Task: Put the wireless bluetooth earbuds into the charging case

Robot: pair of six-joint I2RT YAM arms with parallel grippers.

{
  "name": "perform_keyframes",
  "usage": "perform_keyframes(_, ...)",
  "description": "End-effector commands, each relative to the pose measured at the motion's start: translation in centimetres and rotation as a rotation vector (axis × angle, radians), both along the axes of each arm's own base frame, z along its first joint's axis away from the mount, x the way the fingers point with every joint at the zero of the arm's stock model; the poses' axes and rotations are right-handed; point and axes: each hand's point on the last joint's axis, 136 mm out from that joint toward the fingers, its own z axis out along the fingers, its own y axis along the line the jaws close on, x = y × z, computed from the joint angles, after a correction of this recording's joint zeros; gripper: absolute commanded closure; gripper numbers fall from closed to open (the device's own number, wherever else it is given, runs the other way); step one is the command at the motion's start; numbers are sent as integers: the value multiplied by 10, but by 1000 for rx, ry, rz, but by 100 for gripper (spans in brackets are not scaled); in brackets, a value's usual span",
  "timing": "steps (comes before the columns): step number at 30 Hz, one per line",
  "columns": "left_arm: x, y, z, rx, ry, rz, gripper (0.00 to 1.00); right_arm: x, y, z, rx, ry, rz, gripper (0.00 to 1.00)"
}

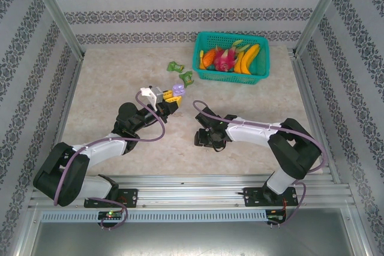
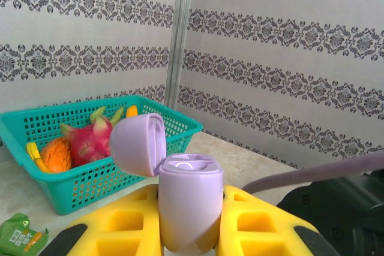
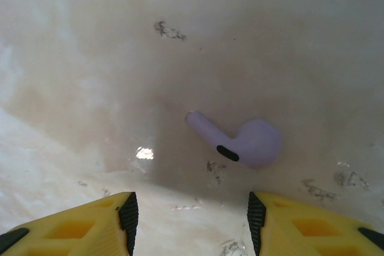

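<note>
A pale purple charging case stands upright between the yellow fingers of my left gripper, which is shut on it. Its lid is flipped open to the left. From above, the case is held over the middle of the table by the left gripper. One pale purple earbud lies on the table, stem pointing up-left. My right gripper hovers just short of it, open, with its black pads apart and nothing between them. From above, the right gripper points down at the table.
A teal basket of fruit sits at the back right, and its mesh wall shows behind the case. Two green crumpled wrappers lie left of the basket. Patterned walls enclose the table.
</note>
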Motion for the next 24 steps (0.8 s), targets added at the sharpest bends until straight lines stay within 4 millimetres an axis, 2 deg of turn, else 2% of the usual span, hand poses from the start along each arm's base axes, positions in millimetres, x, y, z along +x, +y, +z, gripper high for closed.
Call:
perform_keyframes(1,3,5,13,-29,-39,10,100,9,-1,-5,-16,-13,-26,47)
perform_keyframes(7,3,4,13,-29,-38,9,100,19,-3,-7,-24,-17,-41,47)
perform_keyframes(24,2,6,12,-30,-34,12,100,50,-6,2,-19,-46,-70,47)
